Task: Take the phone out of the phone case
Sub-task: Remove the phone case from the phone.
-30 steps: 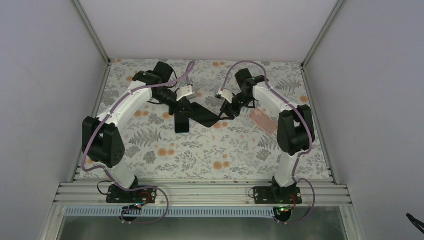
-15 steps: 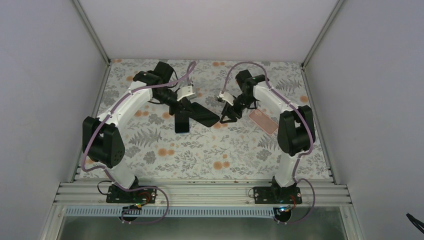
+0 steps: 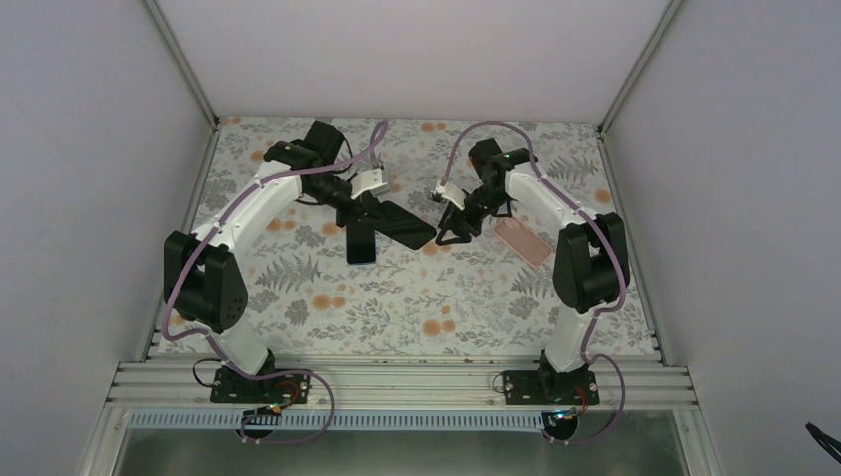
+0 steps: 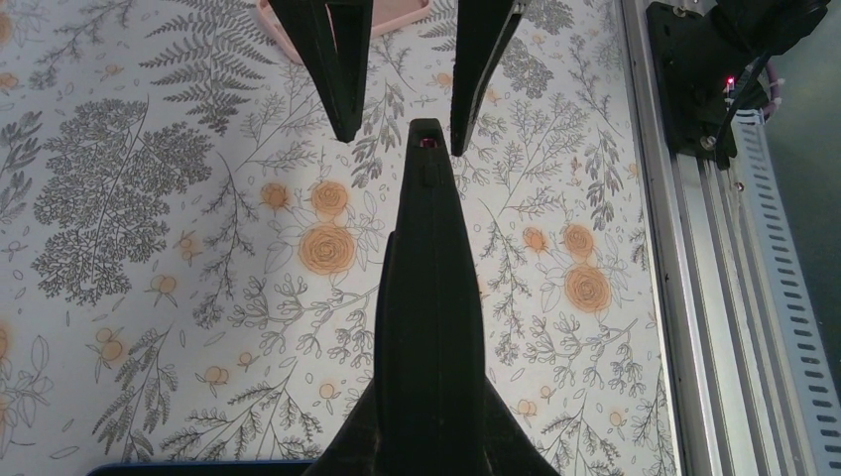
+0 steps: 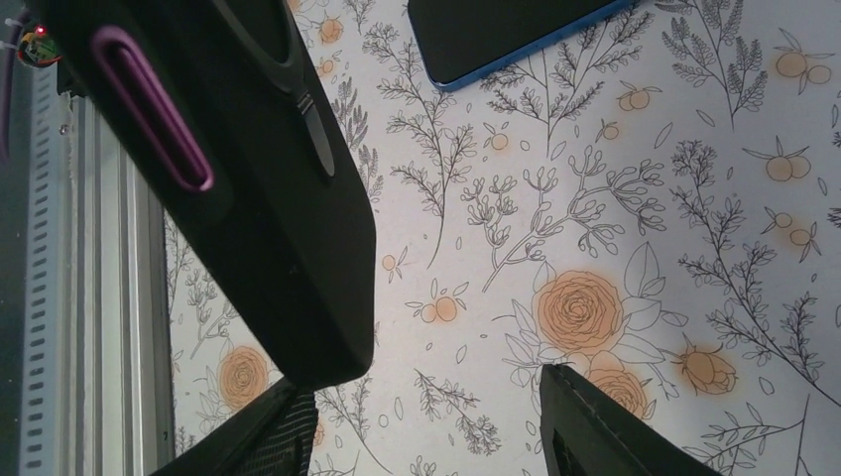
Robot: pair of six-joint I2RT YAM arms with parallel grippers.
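Moved since earlier: right gripper (image 3: pixel 454 230), already open, has moved only slightly and is just off the end of the black phone case (image 3: pixel 405 226), a small gap between them; the left arm has not shifted.
Top view, left gripper (image 3: pixel 369 205): jaws clamped on the left end of the phone case, holding it off the tabletop (image 3: pixel 417 307).
Top view, phone (image 3: pixel 360 241): out of the phone case, lying flat on the tabletop just to the near side of the left gripper.
Top view, pink case (image 3: pixel 523 241): flat on the tabletop, right of the right gripper.
Left wrist view: phone case (image 4: pixel 428 297) seen edge-on, running out from the jaws. Beyond its tip the right gripper's two fingers (image 4: pixel 342 69) stand apart, not touching it. The phone's blue edge (image 4: pixel 188 464) shows at the bottom.
Right wrist view: own jaws apart, fingers (image 5: pixel 595 426) at the bottom with tabletop between them. The phone case (image 5: pixel 258 218), with a purple-lined slot, is at upper left. The blue-rimmed phone (image 5: pixel 496 30) lies flat at the top.
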